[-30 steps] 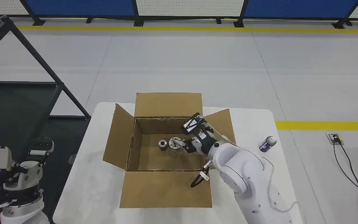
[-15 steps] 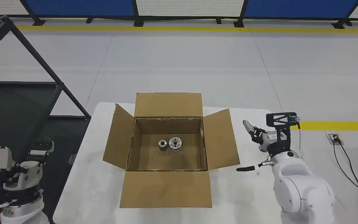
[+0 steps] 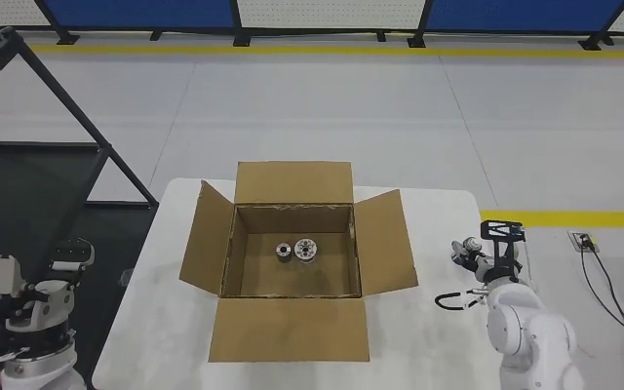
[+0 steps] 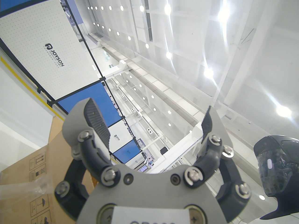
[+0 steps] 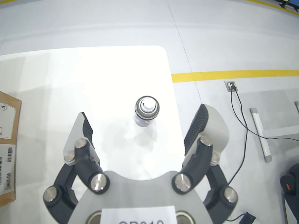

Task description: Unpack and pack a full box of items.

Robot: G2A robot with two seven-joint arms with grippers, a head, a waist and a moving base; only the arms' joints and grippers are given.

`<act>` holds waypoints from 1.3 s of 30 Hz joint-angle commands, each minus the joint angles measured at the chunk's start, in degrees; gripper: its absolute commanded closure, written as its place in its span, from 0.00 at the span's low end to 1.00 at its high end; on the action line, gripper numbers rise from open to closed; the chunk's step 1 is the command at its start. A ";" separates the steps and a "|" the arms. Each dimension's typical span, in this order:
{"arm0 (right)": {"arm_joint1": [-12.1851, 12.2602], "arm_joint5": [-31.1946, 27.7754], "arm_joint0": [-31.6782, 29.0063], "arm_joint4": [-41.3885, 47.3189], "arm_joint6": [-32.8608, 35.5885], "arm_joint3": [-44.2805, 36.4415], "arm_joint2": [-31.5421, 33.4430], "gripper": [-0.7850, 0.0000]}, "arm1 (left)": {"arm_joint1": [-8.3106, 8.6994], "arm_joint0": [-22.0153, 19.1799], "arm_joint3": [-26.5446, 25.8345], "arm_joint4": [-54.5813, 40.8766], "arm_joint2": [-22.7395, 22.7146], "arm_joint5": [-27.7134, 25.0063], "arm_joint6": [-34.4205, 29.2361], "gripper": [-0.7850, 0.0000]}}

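Cardboard box (image 3: 292, 182), flaps splayed, 2 metal parts (image 3: 294, 250) inside; left gripper (image 4: 149, 107), right gripper (image 5: 143, 115) wide.

The left claw (image 4: 149, 107) stands wide open, its ribbed pads (image 4: 95, 122) well apart, aimed up at the lit ceiling (image 4: 186, 36); a cardboard box (image 4: 30, 162) sits beside it, perhaps with clear plastic film (image 4: 44, 183) against it.
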 commanded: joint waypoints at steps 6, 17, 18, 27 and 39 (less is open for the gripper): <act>0.45 -0.93 4.13 2.05 -1.05 9.23 0.66 0.00 | 0.00 0.00 0.00 0.00 0.00 0.00 0.00 0.00; 0.93 -0.86 8.55 3.99 -3.25 17.95 -0.05 0.62 | 0.00 0.00 0.00 0.00 0.00 0.00 0.00 0.00; 0.98 -0.85 8.64 4.07 -3.37 18.14 -0.09 0.64 | 0.00 0.00 0.00 0.00 0.00 0.00 0.00 0.00; 1.41 -0.67 7.96 6.56 -4.52 15.66 0.47 1.00 | 0.00 0.00 0.00 0.00 0.00 0.00 0.00 0.00; 1.54 0.51 2.85 11.27 -5.08 -0.99 -0.28 1.00 | 0.00 0.00 0.00 0.00 0.00 0.00 0.00 0.00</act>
